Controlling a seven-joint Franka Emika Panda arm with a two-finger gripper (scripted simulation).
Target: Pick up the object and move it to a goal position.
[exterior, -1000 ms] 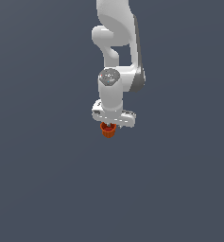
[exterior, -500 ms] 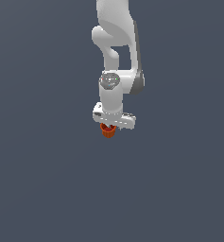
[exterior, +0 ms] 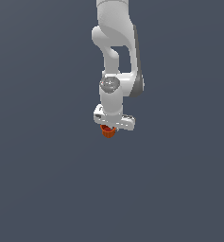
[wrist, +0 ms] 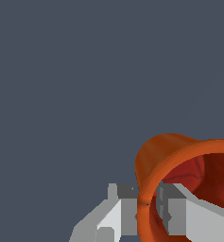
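Note:
The object, a small orange-red ribbed cup [exterior: 107,133], stands on the surface just under the white hand of the arm in the exterior view, near the picture's middle. My gripper [exterior: 109,128] is shut on it. The wrist view shows the cup [wrist: 172,153] close up, its open mouth toward the camera. My gripper [wrist: 142,194] pinches the cup's wall: one grey finger [wrist: 119,212] presses outside the rim, the other sits inside the cup. The cup's base is hidden in the wrist view.
Only a flat, dark grey-blue surface [exterior: 47,189] surrounds the arm. No goal marker or other object shows in either view.
The arm's wrist and hand have edged slightly downward in the exterior view, while the cup has stayed where it was. The fingers have closed on the cup's wall.

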